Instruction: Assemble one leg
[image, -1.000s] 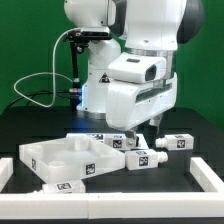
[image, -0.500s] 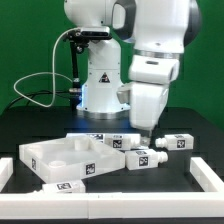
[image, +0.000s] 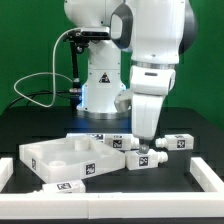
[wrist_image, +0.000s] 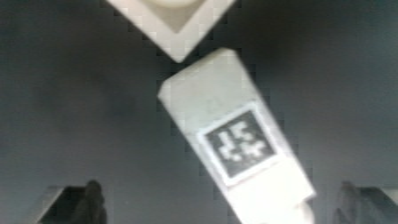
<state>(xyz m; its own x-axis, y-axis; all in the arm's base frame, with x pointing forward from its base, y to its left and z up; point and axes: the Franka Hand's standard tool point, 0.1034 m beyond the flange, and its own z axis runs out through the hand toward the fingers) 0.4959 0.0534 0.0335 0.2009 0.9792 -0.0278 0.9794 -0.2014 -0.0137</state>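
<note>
A white leg (image: 147, 159) with a black marker tag lies on the black table, right of centre in the exterior view. My gripper (image: 143, 142) hangs pointing down just above it, open and holding nothing. In the wrist view the same leg (wrist_image: 228, 125) runs diagonally between my two dark fingers (wrist_image: 71, 204), and nothing touches it. The tip of another white part (wrist_image: 169, 20) shows beyond the leg's far end.
The white square tabletop (image: 62, 158) lies at the exterior view's left. More white legs lie nearby: one (image: 179, 143) to the right, one (image: 120, 143) just behind. White border rails (image: 207, 172) edge the table. A small tagged piece (image: 62, 186) sits in front.
The arm has swung its wrist toward the exterior view's right and come down, so the gripper now stands upright over the leg. The jaws stayed open. No part has moved.
</note>
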